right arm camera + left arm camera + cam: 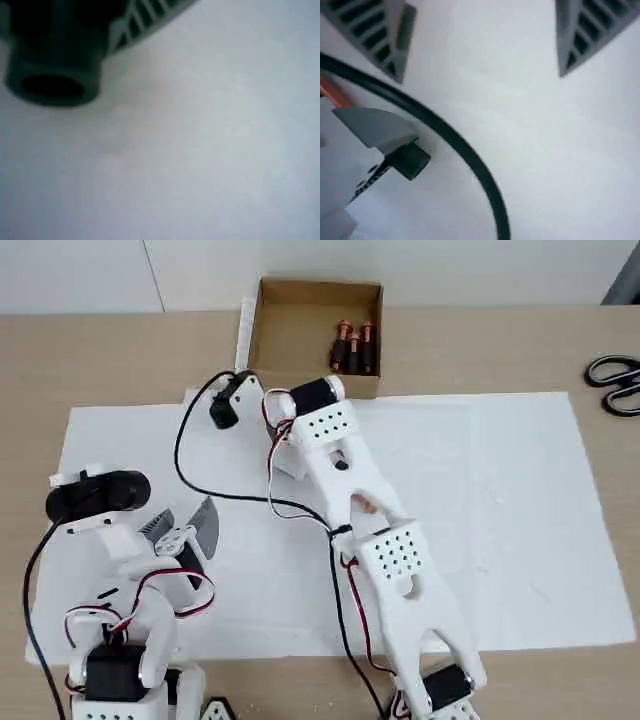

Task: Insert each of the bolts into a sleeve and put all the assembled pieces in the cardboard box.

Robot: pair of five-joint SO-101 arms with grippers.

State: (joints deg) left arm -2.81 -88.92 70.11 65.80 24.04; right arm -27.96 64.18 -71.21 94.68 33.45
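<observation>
The cardboard box (290,335) stands at the back of the table. Three assembled pieces (355,347), copper bolts in black sleeves, lie against its right wall. My right arm (335,445) stretches up to just in front of the box, hiding its gripper beneath it. In the right wrist view, a black sleeve (52,75) with its open end showing sits against a grey ribbed finger (145,15) above the white paper. My left gripper (180,522) rests low at the left, its grey fingers (580,35) spread wide with only paper between them.
A white paper sheet (500,500) covers the work area. A black cable (200,480) loops across it between the arms and crosses below the left gripper's fingers (455,145). Scissors (615,380) lie at the far right edge.
</observation>
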